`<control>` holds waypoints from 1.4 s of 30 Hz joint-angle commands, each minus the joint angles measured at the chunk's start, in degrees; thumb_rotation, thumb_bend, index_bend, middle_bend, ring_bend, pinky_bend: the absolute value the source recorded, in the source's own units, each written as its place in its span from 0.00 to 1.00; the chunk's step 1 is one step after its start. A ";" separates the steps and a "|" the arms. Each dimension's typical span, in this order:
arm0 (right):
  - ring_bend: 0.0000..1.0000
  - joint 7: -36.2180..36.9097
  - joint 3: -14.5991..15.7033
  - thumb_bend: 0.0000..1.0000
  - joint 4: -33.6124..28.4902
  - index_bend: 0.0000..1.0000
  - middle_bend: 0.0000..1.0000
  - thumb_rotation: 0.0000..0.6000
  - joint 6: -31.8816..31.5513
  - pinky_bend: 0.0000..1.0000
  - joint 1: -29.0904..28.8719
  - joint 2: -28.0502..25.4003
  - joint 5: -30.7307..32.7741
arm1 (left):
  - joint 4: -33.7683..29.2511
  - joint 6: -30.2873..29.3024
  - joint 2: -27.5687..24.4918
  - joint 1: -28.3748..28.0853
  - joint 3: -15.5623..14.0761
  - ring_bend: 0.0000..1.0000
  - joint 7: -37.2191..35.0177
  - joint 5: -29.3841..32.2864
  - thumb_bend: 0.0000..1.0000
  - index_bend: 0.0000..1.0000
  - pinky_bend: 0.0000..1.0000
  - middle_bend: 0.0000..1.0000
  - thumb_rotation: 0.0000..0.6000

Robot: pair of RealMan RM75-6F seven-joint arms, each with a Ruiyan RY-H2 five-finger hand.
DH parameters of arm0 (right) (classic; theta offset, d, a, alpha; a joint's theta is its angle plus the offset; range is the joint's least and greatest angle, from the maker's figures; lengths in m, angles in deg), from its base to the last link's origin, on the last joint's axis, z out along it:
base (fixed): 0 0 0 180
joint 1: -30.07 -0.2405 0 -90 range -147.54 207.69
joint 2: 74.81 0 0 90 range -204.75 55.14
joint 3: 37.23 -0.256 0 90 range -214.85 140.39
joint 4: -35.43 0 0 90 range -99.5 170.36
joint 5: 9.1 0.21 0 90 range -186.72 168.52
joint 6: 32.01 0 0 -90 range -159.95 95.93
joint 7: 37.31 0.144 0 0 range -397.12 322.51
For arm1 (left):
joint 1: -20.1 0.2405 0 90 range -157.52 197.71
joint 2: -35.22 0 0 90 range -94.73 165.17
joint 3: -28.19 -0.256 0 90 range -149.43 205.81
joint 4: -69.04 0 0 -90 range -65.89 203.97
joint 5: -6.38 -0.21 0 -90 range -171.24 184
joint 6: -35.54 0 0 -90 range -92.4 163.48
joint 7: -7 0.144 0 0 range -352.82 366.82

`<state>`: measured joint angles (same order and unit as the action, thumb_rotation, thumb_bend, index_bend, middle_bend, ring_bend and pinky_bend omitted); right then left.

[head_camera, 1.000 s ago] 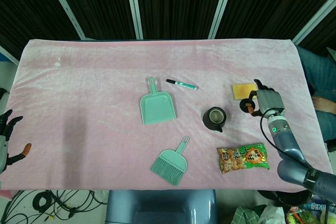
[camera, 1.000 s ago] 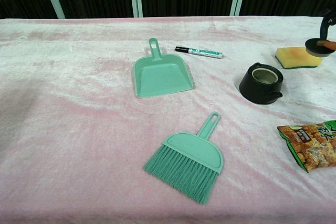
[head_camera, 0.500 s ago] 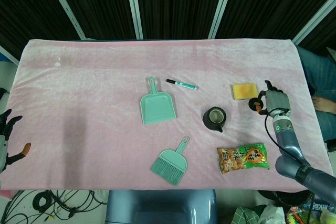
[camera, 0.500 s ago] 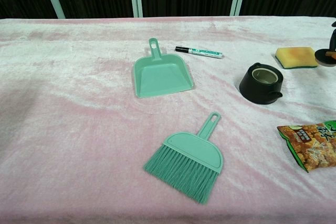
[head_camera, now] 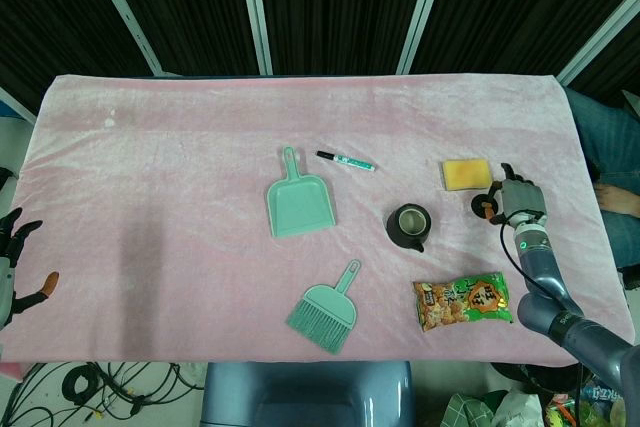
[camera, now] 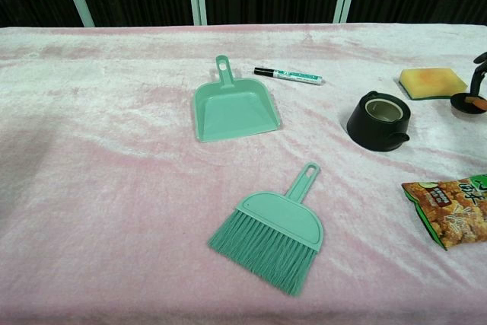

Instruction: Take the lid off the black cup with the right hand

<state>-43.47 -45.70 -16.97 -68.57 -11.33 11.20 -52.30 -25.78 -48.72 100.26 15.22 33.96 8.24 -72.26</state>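
Pink cloth covers the worktop (head_camera: 200, 147); we note the black cup (head_camera: 410, 226) standing open beside the sponge (head_camera: 467, 174). Our right hand (head_camera: 515, 201) pinches the lid (head_camera: 483, 204), right of the cup: light, rigid, best held by its knob

Black cup (head_camera: 410, 226) upright, open; lid (head_camera: 483, 209) right of it.

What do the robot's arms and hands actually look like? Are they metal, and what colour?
The right arm is smooth grey-blue tube with a small green light and a black cable alongside. Its right hand is grey with black fingers. The left hand shows dark fingers, one orange-tipped.
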 commanded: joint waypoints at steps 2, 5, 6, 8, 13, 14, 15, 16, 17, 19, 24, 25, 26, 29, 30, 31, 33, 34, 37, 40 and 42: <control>0.14 0.97 0.05 0.18 1.90 0.44 0.02 1.00 2.03 0.18 0.14 0.80 -0.71 | -0.07 0.12 -0.02 -0.03 0.01 0.00 0.12 0.13 0.30 0.16 0.00 0.01 1.00; 0.14 1.20 -0.01 0.16 2.59 0.34 0.01 1.00 3.56 0.18 -0.01 0.83 -1.21 | -0.16 0.22 -0.05 -0.06 0.00 0.00 0.30 0.23 0.30 0.16 0.00 0.01 1.00; 0.14 1.24 -0.03 0.16 2.63 0.30 0.01 1.00 3.69 0.18 -0.03 0.81 -1.32 | -0.17 0.23 -0.06 -0.06 -0.01 0.00 0.32 0.24 0.30 0.16 0.00 0.01 1.00; 0.14 1.56 -0.30 0.15 2.66 0.25 0.00 1.00 3.93 0.18 -0.01 0.75 -1.66 | -0.20 0.19 -0.08 -0.05 0.00 0.00 0.35 0.26 0.30 0.16 0.00 0.01 1.00; 0.14 2.74 -1.50 0.15 1.99 0.16 0.00 1.00 3.45 0.18 0.16 0.00 -2.14 | -0.24 0.08 -0.09 0.01 0.03 0.00 0.22 0.28 0.30 0.16 0.00 0.02 1.00; 0.14 3.28 -2.09 0.15 1.53 0.16 0.00 1.00 2.90 0.18 0.23 -0.45 -2.29 | -0.23 0.07 -0.09 0.01 0.03 0.00 0.21 0.27 0.30 0.16 0.00 0.02 1.00; 0.14 3.54 -2.35 0.15 1.22 0.16 0.00 1.00 2.65 0.18 0.29 -0.71 -2.40 | -0.23 0.06 -0.10 0.02 0.04 0.00 0.20 0.27 0.30 0.16 0.00 0.02 1.00; 0.14 4.51 -3.39 0.15 0.27 0.16 0.00 1.00 1.55 0.18 0.43 -1.61 -2.60 | -0.22 0.04 -0.09 0.03 0.04 0.00 0.18 0.27 0.30 0.16 0.00 0.02 1.00; 0.14 5.01 -3.93 0.15 -0.41 0.16 0.00 1.00 0.86 0.18 0.54 -2.23 -2.79 | -0.22 0.04 -0.09 0.02 0.04 0.00 0.18 0.26 0.30 0.16 0.00 0.01 1.00; 0.14 6.04 -4.98 0.15 -3.03 0.16 0.00 1.00 -1.07 0.18 1.06 -4.49 -3.79 | -0.19 0.07 -0.08 0.00 0.03 0.00 0.23 0.24 0.30 0.16 0.00 0.01 1.00; 0.15 6.32 -5.40 0.15 -14.03 0.16 0.01 1.00 -5.29 0.18 3.81 -12.95 -6.67 | -0.13 0.01 -0.02 -0.03 0.02 0.00 0.38 0.14 0.30 0.16 0.00 0.02 1.00; 0.15 5.87 -5.15 0.15 -17.47 0.16 0.02 1.00 -6.28 0.18 4.70 -15.44 -7.25 | -0.12 -0.06 -0.01 0.00 0.01 0.00 0.42 0.10 0.30 0.16 0.00 0.02 1.00; 0.15 5.62 -5.00 0.15 -19.32 0.16 0.02 1.00 -6.90 0.18 5.21 -16.71 -7.60 | -0.11 -0.09 0.00 0.01 0.01 0.00 0.44 0.07 0.30 0.16 0.00 0.01 1.00; 0.15 3.89 -3.83 0.15 -29.30 0.16 0.03 1.00 -12.43 0.18 8.60 -22.63 -10.44 | -0.09 -0.29 0.07 0.06 -0.01 0.00 0.53 -0.04 0.30 0.16 0.00 0.02 1.00; 0.15 2.93 -2.99 0.15 -33.31 0.16 0.03 1.00 -15.59 0.18 10.36 -24.58 -12.32 | -0.08 -0.38 0.09 0.09 -0.01 0.00 0.57 -0.09 0.30 0.16 0.00 0.02 1.00; 0.15 1.82 -1.97 0.15 -37.07 0.16 0.03 1.00 -19.22 0.18 12.33 -26.22 -14.52 | -0.09 -0.46 0.11 0.12 -0.01 0.00 0.59 -0.12 0.30 0.16 0.00 0.02 1.00; 0.15 0.29 -0.43 0.15 -41.59 0.16 0.03 1.00 -24.52 0.18 15.19 -27.88 -17.76 | -0.10 -0.60 0.14 0.16 0.00 0.00 0.59 -0.17 0.30 0.16 0.00 0.01 1.00; 0.15 -0.53 0.83 0.15 -44.31 0.16 0.03 1.00 -27.97 0.18 17.26 -28.68 -20.10 | -0.11 -0.73 0.14 0.21 0.00 0.00 0.57 -0.23 0.30 0.16 0.00 0.01 1.00; 0.14 -1.39 4.28 0.15 -48.95 0.16 0.01 1.00 -34.84 0.18 22.03 -29.41 -25.98 | -0.01 -1.37 0.16 0.37 0.02 0.00 0.59 -0.70 0.30 0.16 0.00 0.01 1.00; 0.14 -3.01 7.74 0.15 -49.44 0.16 0.01 1.00 -39.73 0.18 25.54 -28.24 -31.91 | 0.22 -1.85 0.24 0.47 -0.07 0.00 0.50 -1.28 0.30 0.16 0.00 0.01 1.00; 0.14 -3.87 9.75 0.15 -48.36 0.16 0.01 1.00 -43.06 0.18 27.69 -26.39 -36.14 | 0.29 -1.82 0.25 0.49 -0.12 0.00 0.34 -1.33 0.30 0.16 0.00 0.01 1.00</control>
<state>-44.87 -40.36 -63.93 -106.36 11.37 -15.73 -81.91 -25.50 -50.55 100.51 15.70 33.86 8.58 -73.58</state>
